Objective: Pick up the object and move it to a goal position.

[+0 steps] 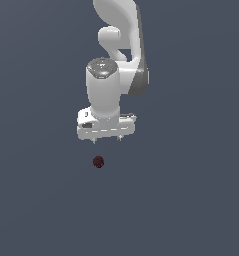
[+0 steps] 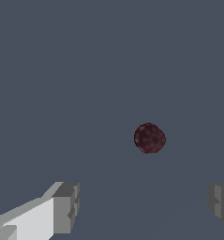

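Note:
The object [image 1: 98, 162] is a tiny dark maroon-red ball with a mottled surface, lying on the flat grey ground. In the exterior view it sits just below the white gripper [image 1: 106, 140] and slightly toward the exterior view's left of it, with a clear gap between them. In the wrist view the ball [image 2: 149, 138] shows beyond the two grey fingertips [image 2: 66, 206], which stand far apart with nothing between them. The gripper [image 2: 144, 204] is open and touches nothing.
The white arm [image 1: 116, 45] rises above the gripper to the frame's upper edge. A plain dark grey-blue surface [image 1: 191, 200] fills everything else in both views.

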Available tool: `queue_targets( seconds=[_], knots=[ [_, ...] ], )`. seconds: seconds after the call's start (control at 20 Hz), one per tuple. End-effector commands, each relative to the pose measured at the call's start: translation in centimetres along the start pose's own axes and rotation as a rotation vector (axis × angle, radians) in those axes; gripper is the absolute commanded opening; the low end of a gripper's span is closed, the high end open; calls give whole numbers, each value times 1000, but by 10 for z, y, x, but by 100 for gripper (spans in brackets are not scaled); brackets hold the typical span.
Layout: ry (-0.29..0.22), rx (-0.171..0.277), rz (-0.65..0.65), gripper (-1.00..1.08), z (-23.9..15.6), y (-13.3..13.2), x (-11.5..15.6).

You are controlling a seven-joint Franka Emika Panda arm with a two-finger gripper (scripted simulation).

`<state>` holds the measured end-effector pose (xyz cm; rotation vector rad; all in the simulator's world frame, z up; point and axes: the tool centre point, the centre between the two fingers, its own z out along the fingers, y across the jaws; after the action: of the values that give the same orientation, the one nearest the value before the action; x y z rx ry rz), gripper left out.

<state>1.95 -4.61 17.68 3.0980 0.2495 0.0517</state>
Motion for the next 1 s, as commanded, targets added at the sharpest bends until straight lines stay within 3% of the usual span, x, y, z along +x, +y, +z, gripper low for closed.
queue_targets(
  seconds=[0.0, 0.95],
  knots=[
    [-3, 0, -53, 100, 7, 4, 1],
    [-20, 22, -522, 100, 65, 34, 11]
  ],
)
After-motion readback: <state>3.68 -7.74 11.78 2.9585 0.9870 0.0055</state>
